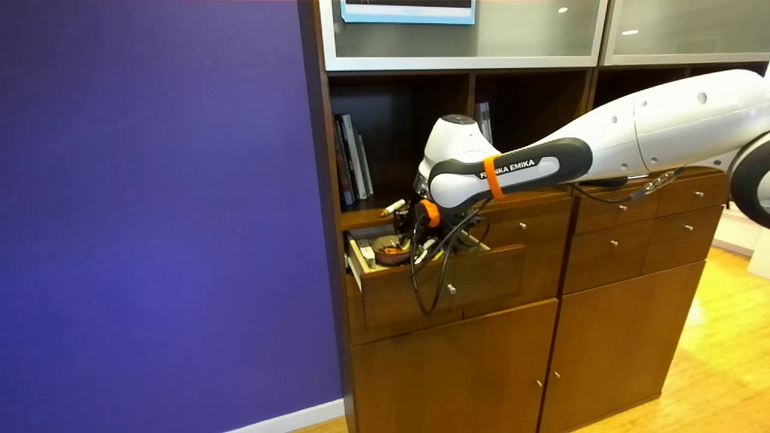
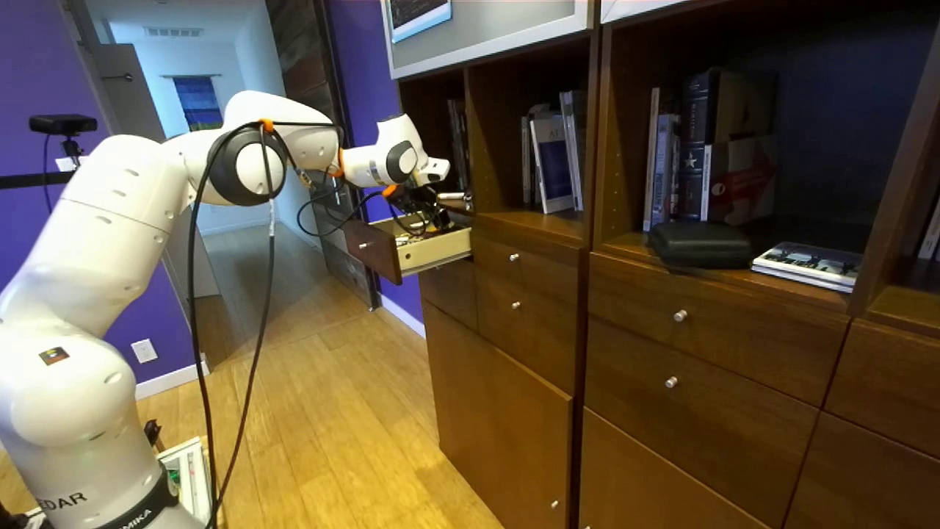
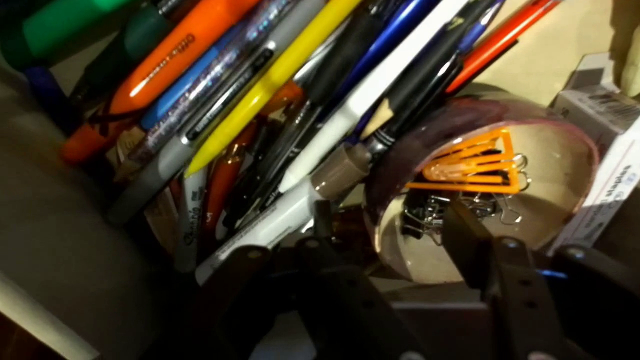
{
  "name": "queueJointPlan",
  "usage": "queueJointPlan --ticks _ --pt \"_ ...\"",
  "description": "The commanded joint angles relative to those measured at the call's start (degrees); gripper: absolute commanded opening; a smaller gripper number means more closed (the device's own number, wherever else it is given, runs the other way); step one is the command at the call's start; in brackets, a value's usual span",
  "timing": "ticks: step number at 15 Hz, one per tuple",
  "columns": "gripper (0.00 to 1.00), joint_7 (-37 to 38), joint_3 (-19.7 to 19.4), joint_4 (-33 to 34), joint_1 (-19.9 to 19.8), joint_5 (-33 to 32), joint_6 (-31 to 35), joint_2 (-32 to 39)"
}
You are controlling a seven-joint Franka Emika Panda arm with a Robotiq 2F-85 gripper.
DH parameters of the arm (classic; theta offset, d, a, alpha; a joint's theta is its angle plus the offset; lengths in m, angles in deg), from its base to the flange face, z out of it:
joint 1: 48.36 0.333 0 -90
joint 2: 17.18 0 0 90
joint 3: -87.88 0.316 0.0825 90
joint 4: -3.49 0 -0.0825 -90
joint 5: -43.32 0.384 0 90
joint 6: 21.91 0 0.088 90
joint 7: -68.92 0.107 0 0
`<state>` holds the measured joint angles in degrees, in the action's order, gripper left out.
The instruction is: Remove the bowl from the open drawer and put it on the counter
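The bowl [image 1: 391, 257] sits inside the open drawer [image 1: 415, 294] near its left end. In the wrist view the bowl [image 3: 562, 165] has a dark purplish-brown rim and holds orange clips and metal binder clips. My gripper [image 3: 390, 220] is open and points down into the drawer. One fingertip is over the inside of the bowl, the other outside it on the left, with the bowl's near wall between them. I cannot tell whether they touch it. In an exterior view the gripper [image 2: 438, 218] is over the drawer [image 2: 433, 250]; the bowl is visible there. The counter [image 1: 367, 219] is the ledge behind the drawer.
Many pens and markers [image 3: 270, 95] lie beside the bowl. A staples box [image 3: 605, 195] stands close on its other side. A white cylinder [image 1: 394, 208] lies on the ledge, with books [image 1: 355, 159] behind. Cables [image 1: 430, 300] hang from the wrist over the drawer front.
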<state>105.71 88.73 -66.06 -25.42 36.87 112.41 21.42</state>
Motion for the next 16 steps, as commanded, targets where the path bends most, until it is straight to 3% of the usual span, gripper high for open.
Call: queueJointPlan --ticks 1,4,5,10,16 --pt "0.59 2.6 -1.9 2.4 1.5 -1.8 2.1 2.0" --pt "0.46 1.5 -1.3 2.6 1.3 -1.2 1.7 2.4" --pt "0.34 1.3 -1.2 2.7 1.3 -1.0 1.6 2.4" --pt "0.00 -0.3 -1.4 3.7 2.0 -2.2 0.6 3.2" --pt "0.02 -1.0 -1.1 3.2 1.6 -2.9 -0.4 2.9"
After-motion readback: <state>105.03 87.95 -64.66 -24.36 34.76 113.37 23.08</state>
